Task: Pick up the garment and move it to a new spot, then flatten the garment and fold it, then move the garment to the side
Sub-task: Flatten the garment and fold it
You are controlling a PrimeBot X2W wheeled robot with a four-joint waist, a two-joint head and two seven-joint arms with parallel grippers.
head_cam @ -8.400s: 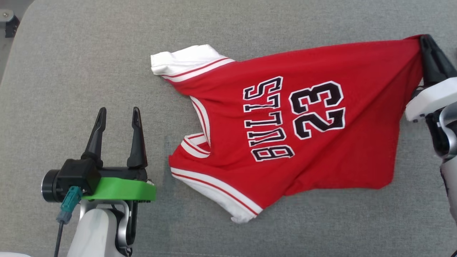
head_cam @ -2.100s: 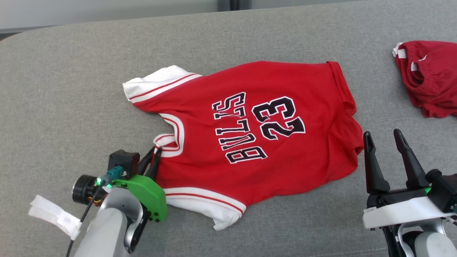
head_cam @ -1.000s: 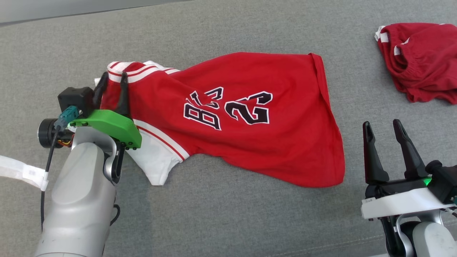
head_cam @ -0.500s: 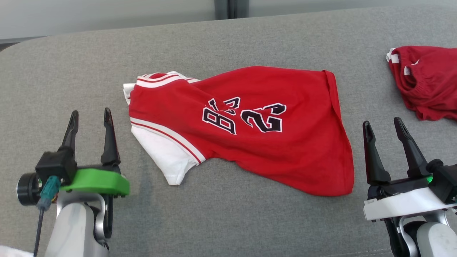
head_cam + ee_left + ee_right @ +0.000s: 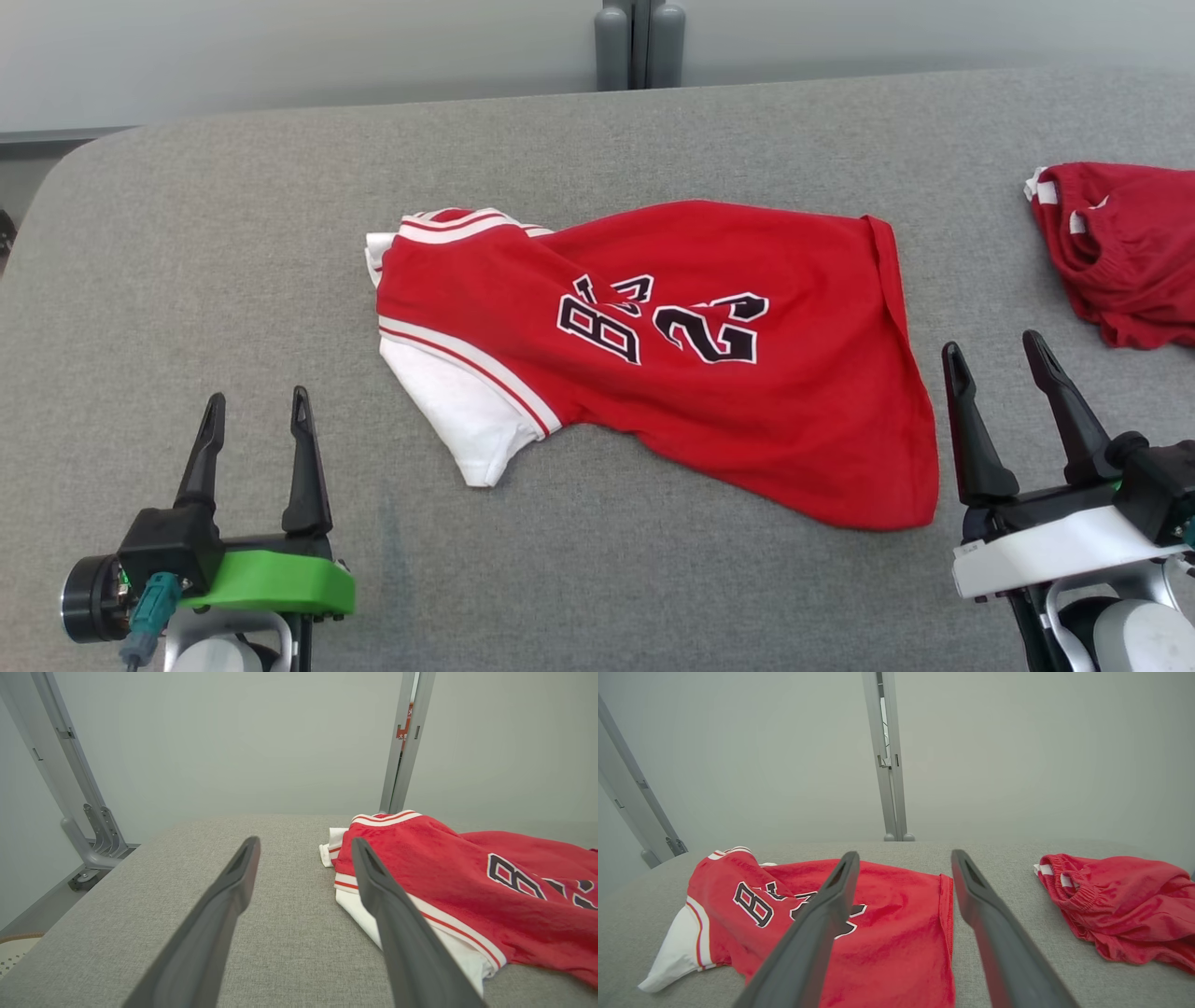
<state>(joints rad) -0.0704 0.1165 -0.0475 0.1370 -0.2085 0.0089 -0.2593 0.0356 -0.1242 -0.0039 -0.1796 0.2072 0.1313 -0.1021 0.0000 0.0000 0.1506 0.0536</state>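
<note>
Head view shows you the grey padded table (image 5: 187,280) with the garment (image 5: 794,280), a red jersey folded over on itself, lying mid-table between both arms. Red shorts (image 5: 1120,243) sit at the far right. Your left gripper (image 5: 258,399) and right gripper (image 5: 991,345) hover at the near edge, jaws wide apart, holding nothing.

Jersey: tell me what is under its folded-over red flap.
A strip of white cloth peeks out from beneath the jersey at its far left corner, on the gray table. The lower layer and part of the lettering are covered by the fold.
</note>
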